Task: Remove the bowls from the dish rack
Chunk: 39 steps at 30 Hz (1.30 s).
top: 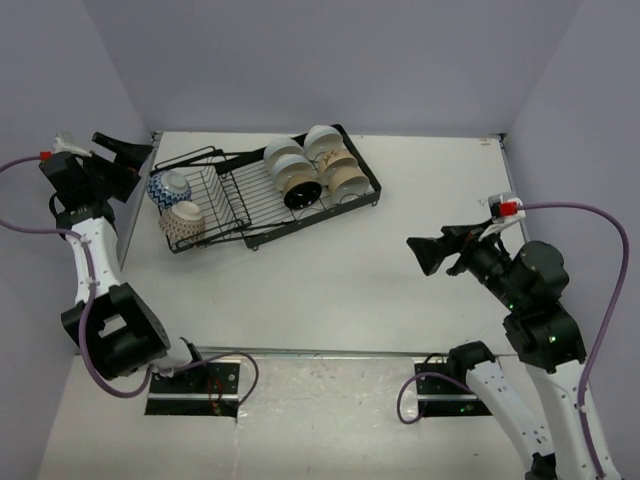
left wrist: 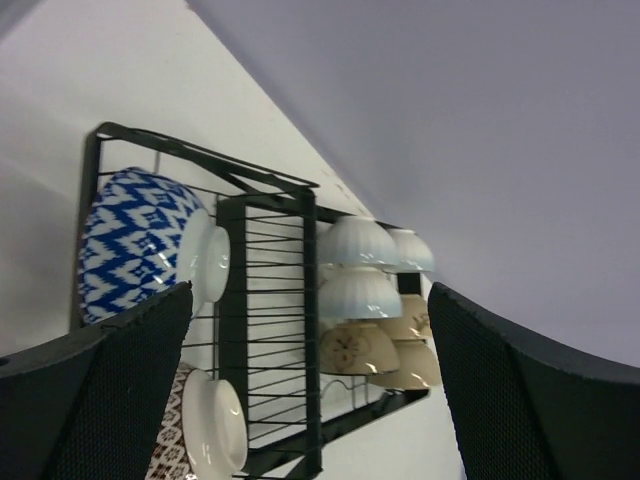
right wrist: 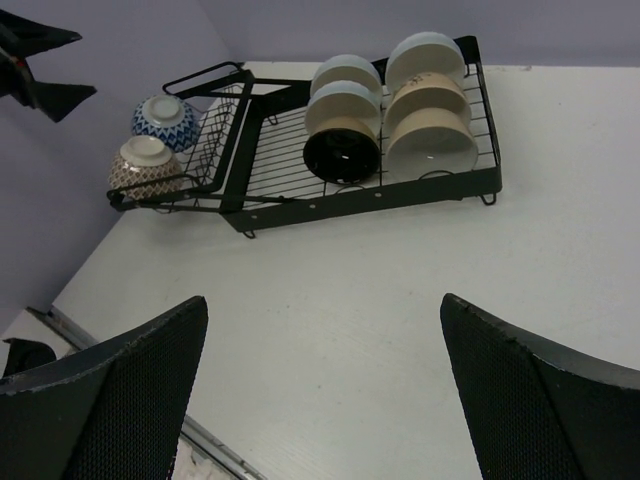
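eight bowls (right wrist: pixel 343 152) in dish rack (right wrist: pixel 400 193), two in basket (right wrist: pixel 216 140).

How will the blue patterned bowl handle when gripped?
Blue bowl looks like glazed ceramic: probably rigid, brittle if knocked against the rack. Its glossy, rounded wall shows highlights, so a grip may slip; the raised foot seems a surer hold. It sits foot-up beside the brown bowl, so lifting could nudge that one.

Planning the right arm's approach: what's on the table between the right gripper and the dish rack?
Nothing. Between the right gripper and the dish rack the white table is bare, as both the top external and right wrist views show.
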Each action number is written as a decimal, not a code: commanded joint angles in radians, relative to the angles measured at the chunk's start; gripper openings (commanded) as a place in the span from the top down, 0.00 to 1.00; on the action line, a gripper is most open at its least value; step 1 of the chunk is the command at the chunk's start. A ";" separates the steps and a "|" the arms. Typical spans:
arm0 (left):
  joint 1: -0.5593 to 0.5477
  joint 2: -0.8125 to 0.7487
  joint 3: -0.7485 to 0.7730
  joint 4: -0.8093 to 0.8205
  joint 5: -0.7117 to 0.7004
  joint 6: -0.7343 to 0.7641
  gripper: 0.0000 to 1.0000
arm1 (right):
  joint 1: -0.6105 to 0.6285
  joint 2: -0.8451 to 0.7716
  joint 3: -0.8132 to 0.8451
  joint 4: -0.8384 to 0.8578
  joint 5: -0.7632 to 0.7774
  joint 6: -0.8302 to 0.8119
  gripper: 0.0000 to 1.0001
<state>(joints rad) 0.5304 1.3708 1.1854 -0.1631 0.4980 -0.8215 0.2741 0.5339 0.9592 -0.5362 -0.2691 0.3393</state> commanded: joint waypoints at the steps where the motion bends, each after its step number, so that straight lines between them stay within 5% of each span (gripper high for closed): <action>1: 0.072 0.036 -0.043 0.307 0.316 -0.148 0.00 | 0.002 -0.011 -0.002 0.050 -0.068 -0.006 0.01; 20: 0.125 0.155 -0.136 0.240 0.111 0.004 0.00 | 0.008 -0.080 -0.016 0.067 -0.128 -0.013 0.01; 39: 0.063 0.260 -0.150 0.339 0.160 -0.008 0.04 | 0.010 -0.078 -0.016 0.064 -0.114 -0.019 0.01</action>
<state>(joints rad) 0.5926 1.6203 1.0428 0.1051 0.6235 -0.8036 0.2806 0.4549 0.9440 -0.5003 -0.3767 0.3382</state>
